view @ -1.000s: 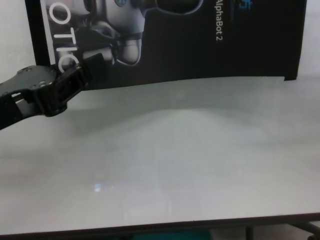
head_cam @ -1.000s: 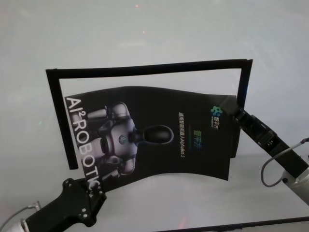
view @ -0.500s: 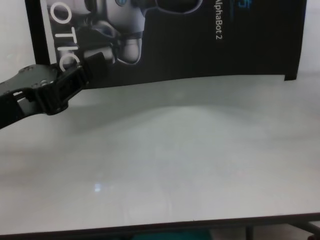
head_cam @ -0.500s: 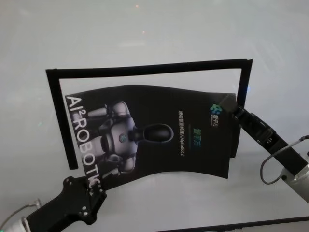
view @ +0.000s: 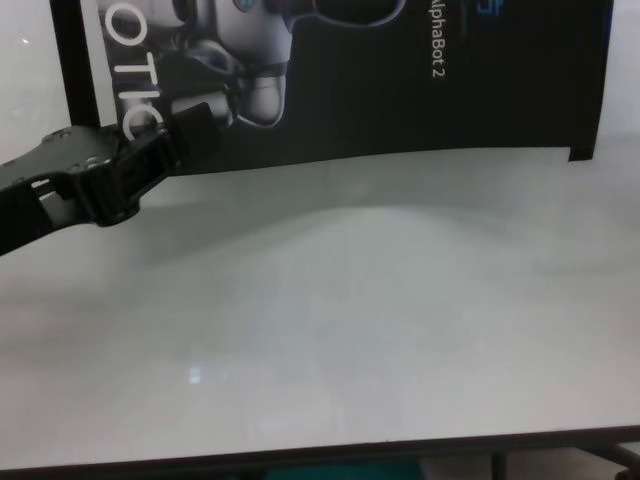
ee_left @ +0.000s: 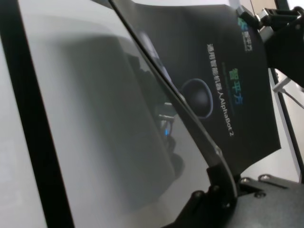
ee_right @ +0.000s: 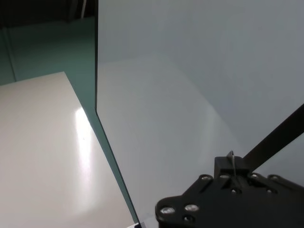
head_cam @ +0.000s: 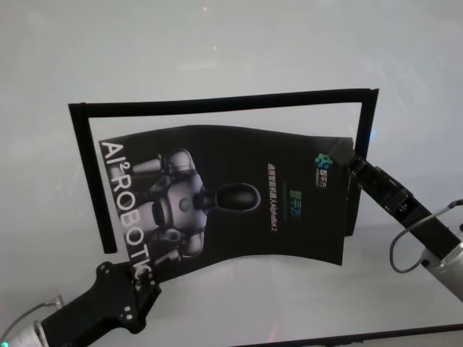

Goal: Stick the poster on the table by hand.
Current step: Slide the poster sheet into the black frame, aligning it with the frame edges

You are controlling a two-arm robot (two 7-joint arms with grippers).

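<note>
Nearest the robot, at about seven o'clock in the head view, the left end effector (head_cam: 137, 278) pinches the near left corner of the poster (head_cam: 239, 199), right at the tail of the white lettering; the left wrist view shows the sheet's edge running into its closed fingers. From there the poster stretches away toward three o'clock, its long axis lying left to right across the surface (head_cam: 231, 58). The sheet is not flat: its near edge bows upward, with a shadow under it in the chest view, so the middle looks lifted off the surface. At about three o'clock the right end effector (head_cam: 352, 165) is pressed together on the far right corner, beside the small logo. Beyond both, a taped black frame (head_cam: 224, 103) outlines the target from ten to two o'clock. The poster sits inside it but skewed, and probably needs shifting toward eleven o'clock before pressing down.
</note>
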